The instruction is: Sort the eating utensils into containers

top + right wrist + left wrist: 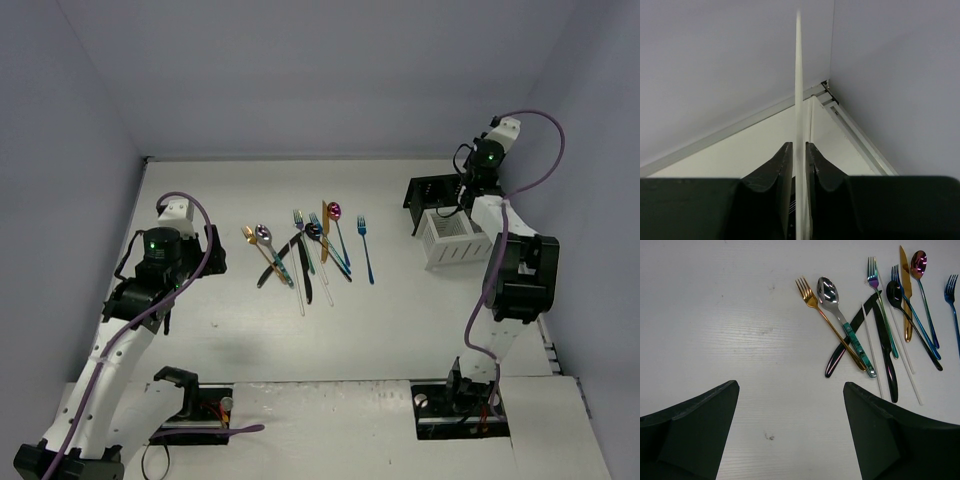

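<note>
I see bare desk [715, 315] ahead of my left end effector [790, 390]; the crossed utensils [856, 342] crowd its right. Past them, open desk reaches the white caddy [455, 240], with my right arm [520, 270] just beside it.

A gold fork [812, 300], silver spoon [829, 290] with mottled teal handle, magenta spoon [918, 262], blue fork [953, 287], black knife [884, 340], white stick [799, 100]; white caddy [452, 240], black caddy [430, 192]

White table [400, 330] bears scattered utensils [885, 340] — black caddy [430, 192]; white caddy [450, 240].

Handle of blue fork [951, 287] cut off at right edge
</note>
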Controlling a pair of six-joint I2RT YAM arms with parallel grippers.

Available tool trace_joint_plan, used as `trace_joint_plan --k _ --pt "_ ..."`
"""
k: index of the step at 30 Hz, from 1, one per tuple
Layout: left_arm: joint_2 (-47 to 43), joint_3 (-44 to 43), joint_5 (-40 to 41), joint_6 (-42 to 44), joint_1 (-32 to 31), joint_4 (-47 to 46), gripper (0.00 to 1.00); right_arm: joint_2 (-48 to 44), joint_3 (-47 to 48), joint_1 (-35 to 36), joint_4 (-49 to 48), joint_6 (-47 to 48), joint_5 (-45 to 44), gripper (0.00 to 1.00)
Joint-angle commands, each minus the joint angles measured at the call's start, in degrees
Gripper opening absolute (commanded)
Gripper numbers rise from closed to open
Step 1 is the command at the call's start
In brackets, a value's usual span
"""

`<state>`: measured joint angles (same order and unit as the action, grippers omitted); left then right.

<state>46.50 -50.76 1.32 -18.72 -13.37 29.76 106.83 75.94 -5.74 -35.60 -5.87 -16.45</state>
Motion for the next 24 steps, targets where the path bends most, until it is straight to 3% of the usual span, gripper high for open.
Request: trace_joint_plan --k 1,5,11,18,24 --pt "-0.3 -0.7 0.3 -0.8 0.5 -2.3 0.83 -2.1 0.0 0.3 -3.2 0.0 1.0 0.18" --pt "-0.9 -0.6 0.4 -0.9 0.5 -2.4 0.83 -4.7 -1.0 0.8 -1.6 -0.6 2.0 0.28" --pt "-1.7 -0.6 0.0 -1.0 0.5 -2.5 0.83 -11.9 1.6 5.6 9.8 -1.2 1.1 0.3" --pt "-2.3 -0.5 0.2 -1.1 0.5 -2.4 0.83 -16.6 4.3 21.4 31.9 -3.9 1.4 0.39" --pt "-1.8 -0.6 -0.1 -1.0 0.5 -2.3 0.83 -12.0 6.0 33.6 45.6 -5.5 8.1 0.41"
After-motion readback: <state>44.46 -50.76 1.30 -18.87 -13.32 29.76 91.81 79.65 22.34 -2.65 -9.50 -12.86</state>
